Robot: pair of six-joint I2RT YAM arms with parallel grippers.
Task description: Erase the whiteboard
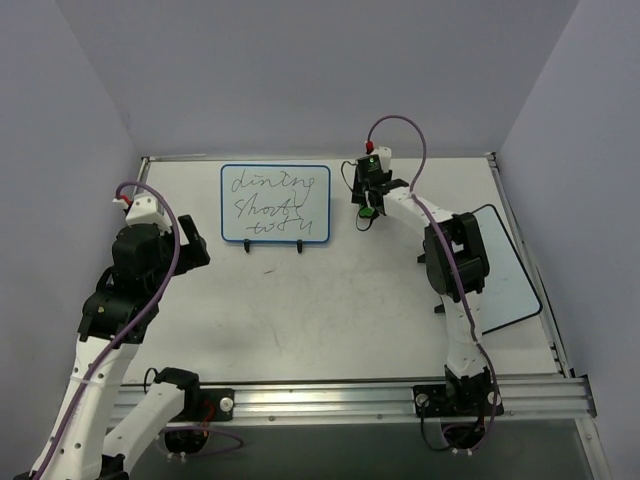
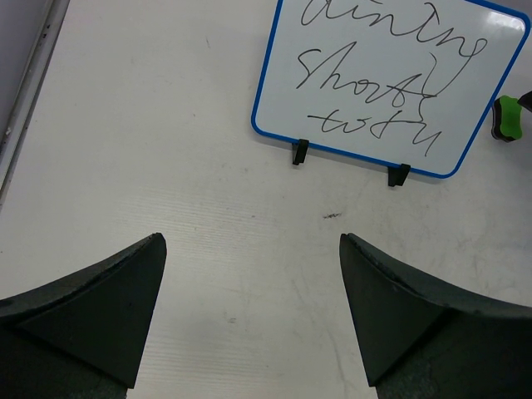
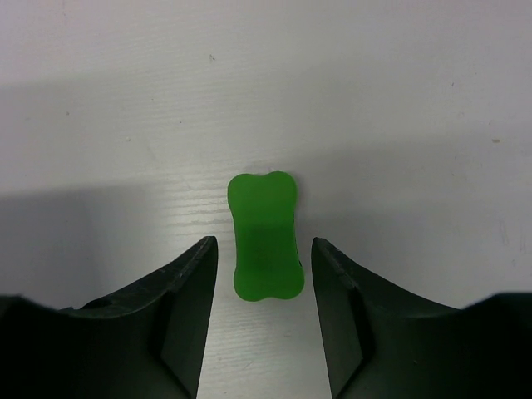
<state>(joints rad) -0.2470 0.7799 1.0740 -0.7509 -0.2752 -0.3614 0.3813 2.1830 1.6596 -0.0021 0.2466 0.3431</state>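
Observation:
The whiteboard (image 1: 275,203) has a blue frame and black handwriting, and it lies flat at the back of the table, two small black feet sticking out from its near edge; the left wrist view shows the whiteboard (image 2: 391,83) at upper right. A green bone-shaped eraser (image 3: 264,216) lies flat on the table just right of the board (image 1: 368,212). My right gripper (image 3: 264,243) straddles the eraser's near end with its jaws narrowed, a thin gap still on each side. My left gripper (image 2: 249,241) hovers wide open over bare table, in front of and left of the board (image 1: 192,243).
A black-framed white board (image 1: 505,270) lies flat at the right edge, partly under the right arm. Grey walls close in the table on the left, back and right. A metal rail (image 1: 350,400) runs along the near edge.

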